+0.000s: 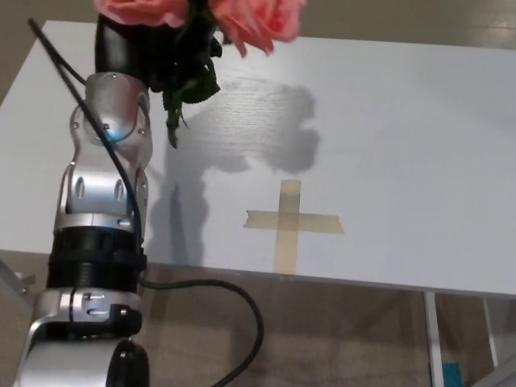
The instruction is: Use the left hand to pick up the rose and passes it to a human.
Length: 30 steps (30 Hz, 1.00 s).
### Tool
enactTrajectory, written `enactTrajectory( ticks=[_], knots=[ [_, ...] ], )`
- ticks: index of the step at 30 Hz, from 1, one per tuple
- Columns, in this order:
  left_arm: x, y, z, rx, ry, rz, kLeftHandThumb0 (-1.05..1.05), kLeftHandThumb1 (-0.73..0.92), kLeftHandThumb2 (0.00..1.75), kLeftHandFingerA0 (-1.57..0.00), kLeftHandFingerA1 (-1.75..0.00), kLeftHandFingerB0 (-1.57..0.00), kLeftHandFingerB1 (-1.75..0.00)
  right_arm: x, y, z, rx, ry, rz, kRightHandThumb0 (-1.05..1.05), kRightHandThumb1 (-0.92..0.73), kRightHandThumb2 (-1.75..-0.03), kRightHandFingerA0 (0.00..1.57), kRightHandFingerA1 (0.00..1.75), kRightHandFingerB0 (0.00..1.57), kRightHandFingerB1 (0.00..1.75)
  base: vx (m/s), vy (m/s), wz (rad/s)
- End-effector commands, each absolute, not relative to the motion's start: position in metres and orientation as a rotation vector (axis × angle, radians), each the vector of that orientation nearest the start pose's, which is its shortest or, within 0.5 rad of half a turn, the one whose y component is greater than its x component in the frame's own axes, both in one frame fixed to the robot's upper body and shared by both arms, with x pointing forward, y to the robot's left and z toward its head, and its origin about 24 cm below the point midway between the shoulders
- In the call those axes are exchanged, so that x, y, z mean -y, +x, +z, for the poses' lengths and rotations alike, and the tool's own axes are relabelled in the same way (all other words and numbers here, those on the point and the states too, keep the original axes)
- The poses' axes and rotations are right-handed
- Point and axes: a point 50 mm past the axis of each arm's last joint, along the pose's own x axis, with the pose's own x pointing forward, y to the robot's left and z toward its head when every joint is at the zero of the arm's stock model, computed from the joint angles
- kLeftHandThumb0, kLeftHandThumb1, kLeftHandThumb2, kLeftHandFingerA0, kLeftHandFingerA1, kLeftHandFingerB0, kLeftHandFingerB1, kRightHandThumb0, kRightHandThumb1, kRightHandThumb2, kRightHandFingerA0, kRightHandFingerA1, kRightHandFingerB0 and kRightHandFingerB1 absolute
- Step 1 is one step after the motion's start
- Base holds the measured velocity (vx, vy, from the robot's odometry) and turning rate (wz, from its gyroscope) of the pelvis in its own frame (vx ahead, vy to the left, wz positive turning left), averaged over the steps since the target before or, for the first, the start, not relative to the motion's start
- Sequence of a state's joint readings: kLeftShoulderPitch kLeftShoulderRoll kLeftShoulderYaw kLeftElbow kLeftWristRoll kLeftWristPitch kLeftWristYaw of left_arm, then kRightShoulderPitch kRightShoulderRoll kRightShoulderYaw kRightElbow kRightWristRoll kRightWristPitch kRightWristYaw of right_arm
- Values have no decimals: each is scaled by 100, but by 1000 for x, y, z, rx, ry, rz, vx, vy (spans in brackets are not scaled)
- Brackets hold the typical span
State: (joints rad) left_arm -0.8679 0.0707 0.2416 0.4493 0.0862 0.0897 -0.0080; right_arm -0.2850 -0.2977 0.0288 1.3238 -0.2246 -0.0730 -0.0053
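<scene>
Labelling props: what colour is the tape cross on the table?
Tan, like masking tape: tape cross, head view.

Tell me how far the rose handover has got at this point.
Pickup looks done: the left hand holds the rose raised well above the white table, blooms partly cut off at the top edge. The pass remains: no person is in view.

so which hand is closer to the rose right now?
Left. The left hand holds the rose by its stem, raised above the table at the frame's top. The right hand is not in view.
</scene>
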Motion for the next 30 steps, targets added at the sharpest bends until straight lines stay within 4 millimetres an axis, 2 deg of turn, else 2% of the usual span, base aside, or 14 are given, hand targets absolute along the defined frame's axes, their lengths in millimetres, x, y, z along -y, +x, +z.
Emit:
enactTrajectory(
  ticks=[1, 10, 11, 21, 22, 28, 30],
  knots=[
    [-135, 390, 202, 143, -309, -143, -14, 79, 78, -106, -145, -84, -112, 259, 186, -123, -1008, -481, 2, -35, -62, -77, 63, 54, 49, 48, 0, 0, 0],
    [-132, 389, 204, 109, -330, -159, -13, 82, 75, -106, -147, -83, -114, 259, 187, -122, -1007, -482, 12, -35, -61, -77, 63, 54, 49, 48, 0, 0, 0],
    [-132, 388, 203, 107, -330, -161, -13, 82, 75, -106, -147, -83, -114, 259, 186, -123, -1008, -483, 14, -27, -71, -60, 68, 45, 53, 39, 0, 0, 0],
    [-112, 381, 187, 79, -277, -211, -12, 82, 76, -103, -148, -83, -110, 258, 185, -123, -1013, -493, 28, -27, -71, -60, 68, 45, 52, 39, 0, 0, 0],
    [-108, 381, 184, 69, -270, -226, -12, 82, 76, -102, -148, -83, -110, 258, 185, -123, -1016, -491, 26, -35, -62, -77, 62, 54, 49, 49, 0, 0, 0],
    [-91, 377, 180, 48, -210, -264, -12, 81, 75, -100, -148, -81, -111, 257, 189, -122, -1013, -491, 33, -35, -62, -77, 62, 54, 49, 49, 0, 0, 0],
    [-79, 376, 177, 31, -194, -281, -11, 81, 75, -97, -145, -80, -112, 257, 189, -122, -1011, -491, 35, -35, -62, -77, 62, 54, 49, 49, 0, 0, 0]
  ],
)
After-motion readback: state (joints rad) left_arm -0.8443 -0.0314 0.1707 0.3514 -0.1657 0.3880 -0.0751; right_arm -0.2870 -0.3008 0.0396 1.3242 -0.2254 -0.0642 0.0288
